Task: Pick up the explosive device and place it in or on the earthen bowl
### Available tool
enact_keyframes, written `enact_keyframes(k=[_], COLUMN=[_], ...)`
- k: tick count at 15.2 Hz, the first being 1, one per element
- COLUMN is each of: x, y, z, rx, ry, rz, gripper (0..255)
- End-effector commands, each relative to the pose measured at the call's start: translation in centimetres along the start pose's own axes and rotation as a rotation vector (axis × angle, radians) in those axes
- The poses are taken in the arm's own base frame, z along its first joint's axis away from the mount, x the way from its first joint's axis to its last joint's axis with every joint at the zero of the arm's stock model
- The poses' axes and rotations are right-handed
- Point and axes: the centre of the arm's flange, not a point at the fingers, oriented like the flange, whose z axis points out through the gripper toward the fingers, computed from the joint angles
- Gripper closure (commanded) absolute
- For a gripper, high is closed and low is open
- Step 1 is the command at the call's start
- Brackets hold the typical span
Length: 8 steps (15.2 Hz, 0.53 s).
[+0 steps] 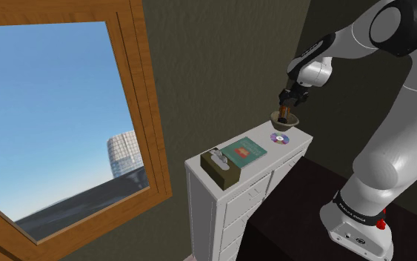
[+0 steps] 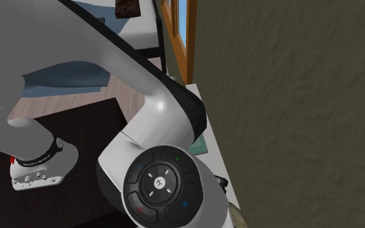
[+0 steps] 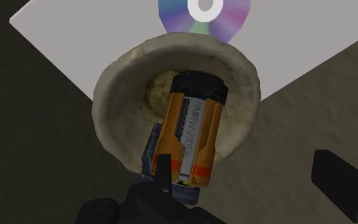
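So the explosive device (image 3: 190,130), an orange canister with a black cap, is lying tilted inside the earthen bowl (image 3: 107,95). Its lower end leans over the rim, right against one finger of the gripper (image 3: 244,175). The gripper is wide open and not clamping anything, and its other finger is well clear of the canister. Just beyond the bowl there's a shiny CD (image 3: 203,16). In the shoulder view the bowl sits right of center on the far end of a white dresser (image 1: 236,200). A green book (image 1: 244,150) and a tissue box (image 1: 221,172) trail off toward the lower left. A big wood-framed window (image 1: 58,119) takes up the left side.
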Motion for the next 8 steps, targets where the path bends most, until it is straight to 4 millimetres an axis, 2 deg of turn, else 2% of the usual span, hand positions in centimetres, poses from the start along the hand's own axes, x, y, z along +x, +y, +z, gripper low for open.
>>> enact_keyframes(k=[1,3,8], x=[0.0,0.0,0.0], y=[0.1,0.1,0.1], z=[-2.0,-4.4,-4.4], rx=[-0.001,-0.001,-0.001], ry=[0.000,0.000,0.000], rz=[0.000,0.000,0.000], gripper=[0,0,0])
